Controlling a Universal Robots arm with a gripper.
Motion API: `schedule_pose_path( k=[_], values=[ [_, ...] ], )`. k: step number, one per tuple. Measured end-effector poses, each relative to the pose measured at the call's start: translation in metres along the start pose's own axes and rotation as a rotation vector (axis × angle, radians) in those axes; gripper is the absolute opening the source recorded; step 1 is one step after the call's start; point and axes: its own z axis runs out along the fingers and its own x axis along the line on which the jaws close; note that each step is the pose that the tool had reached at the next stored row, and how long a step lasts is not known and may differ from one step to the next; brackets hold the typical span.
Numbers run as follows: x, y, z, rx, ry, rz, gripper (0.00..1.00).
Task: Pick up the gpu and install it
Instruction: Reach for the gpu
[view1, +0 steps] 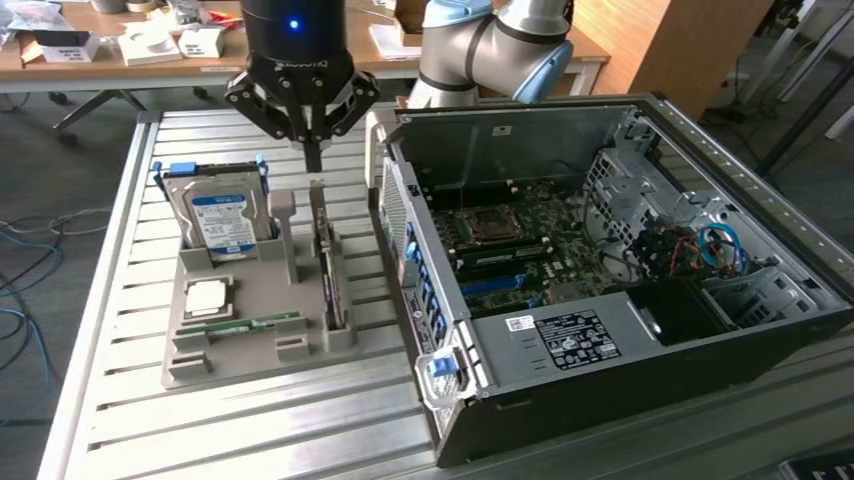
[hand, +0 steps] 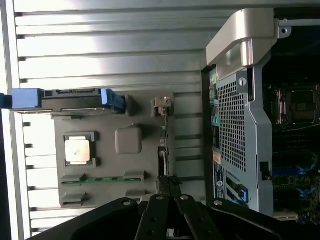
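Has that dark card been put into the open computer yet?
No, the gpu stands on edge in the grey holder, outside the computer case.

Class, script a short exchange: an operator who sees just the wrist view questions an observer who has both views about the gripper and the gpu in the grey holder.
Operator: On the wrist view the gpu is just a thin edge. Is anything touching it?
Observer: In the exterior view the gripper hangs shut over the card's far end and holds nothing. A slight gap seems to show between them.
Operator: And the hard drive, which way does it face?
Observer: It stands upright in the grey holder, with its blue-white label turned toward the exterior camera.
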Motion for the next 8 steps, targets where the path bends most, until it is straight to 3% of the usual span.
schedule_pose_path(
  k=[8],
  values=[
    [-0.001, -0.0141, -0.0001, 0.0000, 0.0002, 0.000, 0.11]
  ],
)
